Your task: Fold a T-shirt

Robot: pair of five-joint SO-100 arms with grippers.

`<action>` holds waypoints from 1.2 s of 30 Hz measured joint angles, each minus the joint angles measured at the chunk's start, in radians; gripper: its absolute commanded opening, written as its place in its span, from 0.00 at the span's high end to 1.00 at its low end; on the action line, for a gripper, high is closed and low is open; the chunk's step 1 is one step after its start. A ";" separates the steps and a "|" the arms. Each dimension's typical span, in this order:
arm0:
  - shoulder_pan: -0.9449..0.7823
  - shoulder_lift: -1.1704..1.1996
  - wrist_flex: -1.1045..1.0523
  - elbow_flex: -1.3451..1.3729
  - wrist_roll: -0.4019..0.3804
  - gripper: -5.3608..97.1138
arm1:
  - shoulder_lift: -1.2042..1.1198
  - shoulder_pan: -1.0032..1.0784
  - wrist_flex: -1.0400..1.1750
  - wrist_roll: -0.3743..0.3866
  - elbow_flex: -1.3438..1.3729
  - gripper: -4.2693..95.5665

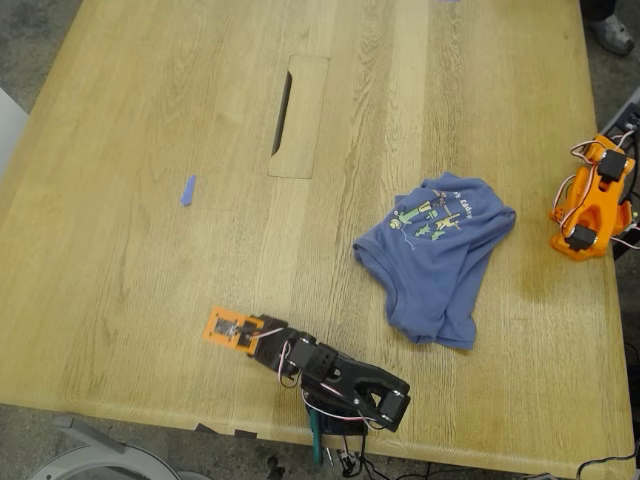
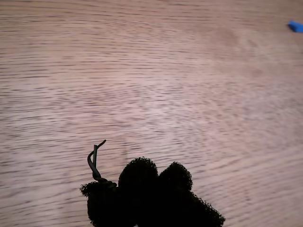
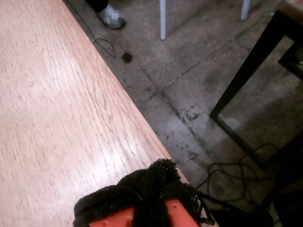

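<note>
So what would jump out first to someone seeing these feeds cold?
The crumpled blue T-shirt, lying in a heap toward the exterior view's right on the table, print up. Next, my first gripper, orange-tipped, low over bare wood near the front edge, and my second gripper at the table's edge, aimed away from the shirt. A tiny blue strip lies alone toward that view's left.

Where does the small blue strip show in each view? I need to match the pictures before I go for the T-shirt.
Exterior view: the small blue strip lies on the table toward the exterior view's left, far from the T-shirt.
First wrist view: it is a blue speck at the picture's edge, beyond my first gripper.
Second wrist view: not in it.
Shared landmark: the wooden tabletop's grain.
</note>
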 measured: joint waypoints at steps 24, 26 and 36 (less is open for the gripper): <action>-0.353 0.255 0.649 0.000 -0.072 0.95 | 0.017 0.052 0.380 -0.241 0.008 0.96; -0.353 0.255 0.649 0.000 -0.074 0.95 | 0.017 0.052 0.380 -0.253 0.008 0.96; -0.353 0.255 0.649 0.000 -0.074 0.95 | 0.017 0.052 0.380 -0.259 0.008 0.96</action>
